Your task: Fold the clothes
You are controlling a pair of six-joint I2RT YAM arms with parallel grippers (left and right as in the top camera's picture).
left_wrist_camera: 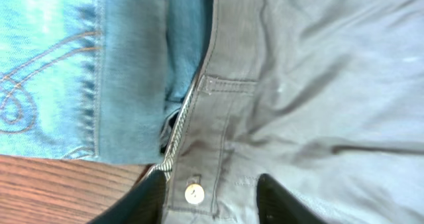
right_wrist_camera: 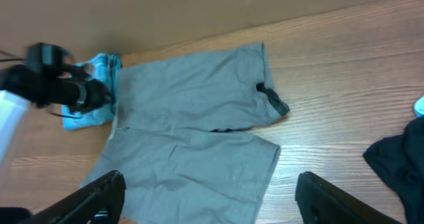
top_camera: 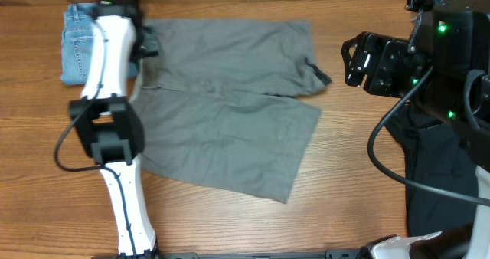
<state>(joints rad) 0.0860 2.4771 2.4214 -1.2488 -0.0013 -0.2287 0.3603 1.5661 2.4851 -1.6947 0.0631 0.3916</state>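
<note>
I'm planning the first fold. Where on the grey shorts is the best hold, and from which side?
Take the buttoned waistband of the grey shorts, coming down from above at their left end, where the left gripper hovers with jaws open. That band is a thick stitched edge lying flat, so it should pinch cleanly; the legs are thin.

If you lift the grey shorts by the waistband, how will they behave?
Probably floppy: the grey shorts lie flat with soft wrinkles, so the legs would likely sag and trail. Likely light: the cloth looks thin.
</note>
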